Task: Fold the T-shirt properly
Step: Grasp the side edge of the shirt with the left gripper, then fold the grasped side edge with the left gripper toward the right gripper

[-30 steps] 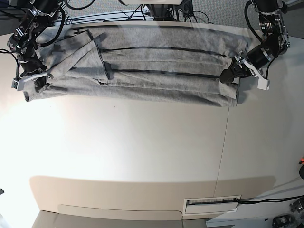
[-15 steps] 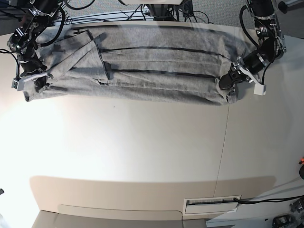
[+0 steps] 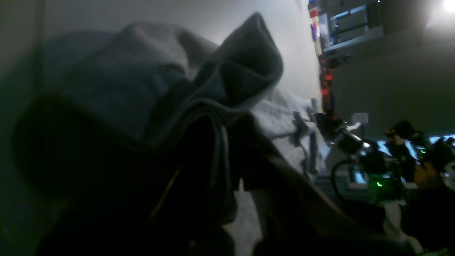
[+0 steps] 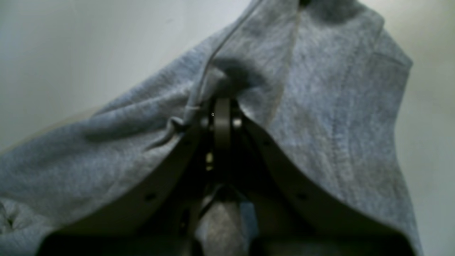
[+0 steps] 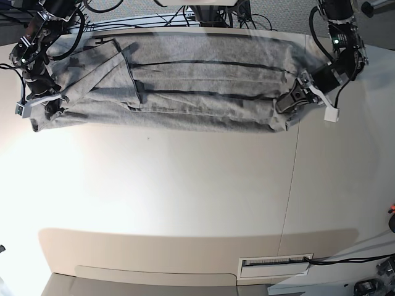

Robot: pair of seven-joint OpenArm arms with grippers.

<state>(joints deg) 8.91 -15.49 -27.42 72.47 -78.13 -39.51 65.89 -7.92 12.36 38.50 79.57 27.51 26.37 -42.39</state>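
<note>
Because the large heather-grey cotton T-shirt (image 5: 197,86) must be folded along its length, both its ends are grasped by clenched left fingers (image 5: 290,102) and right fingers (image 5: 49,106) above the pale surface (image 5: 185,197).

**Grey T-shirt stretched across the far table edge**

The heather-grey T-shirt (image 5: 197,83) lies lengthwise as a long band with lengthwise pleats, a sleeve folded over at the base view's left, both ends bunched and slightly lifted.
</note>
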